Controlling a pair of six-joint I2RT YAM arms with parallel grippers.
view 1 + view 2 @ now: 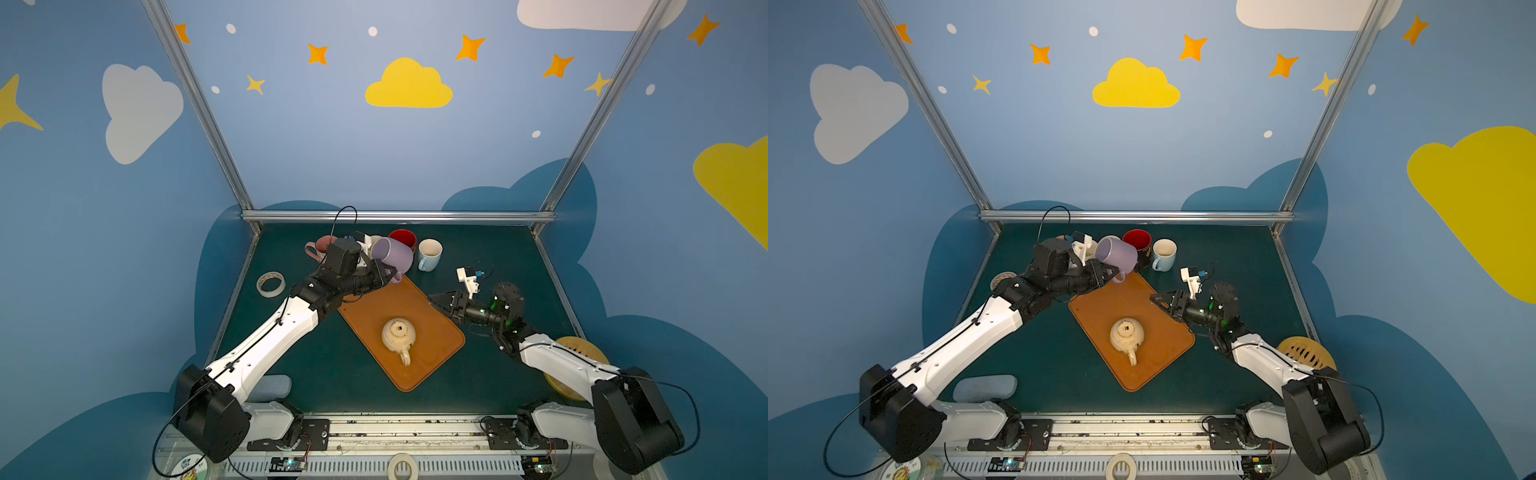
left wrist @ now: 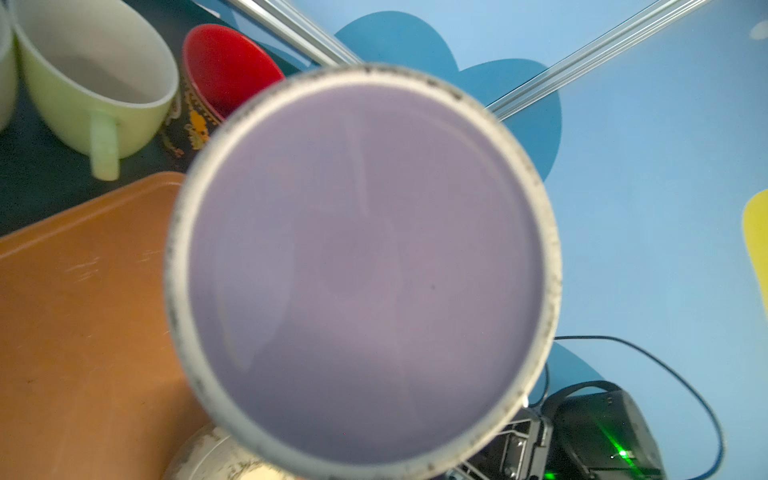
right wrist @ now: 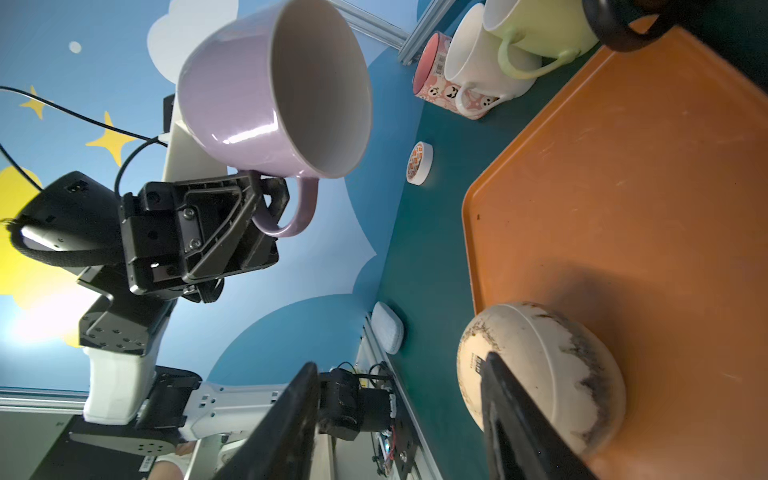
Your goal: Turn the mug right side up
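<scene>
I can read no word or number anywhere: well beyond my right fingers (image 3: 291,415) the pink panda mug (image 3: 436,89) carries a barcode sticker (image 3: 441,62) whose digits are too small, and just beside those fingers the dark stamp (image 3: 476,363) on the upturned cream mug (image 3: 548,357) is blurred.

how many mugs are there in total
7. purple mug in the left gripper; cream mug upside down on the tray; back row: pink mug, white mug, green mug, red mug, pale blue mug. The left arm may hide more.
</scene>
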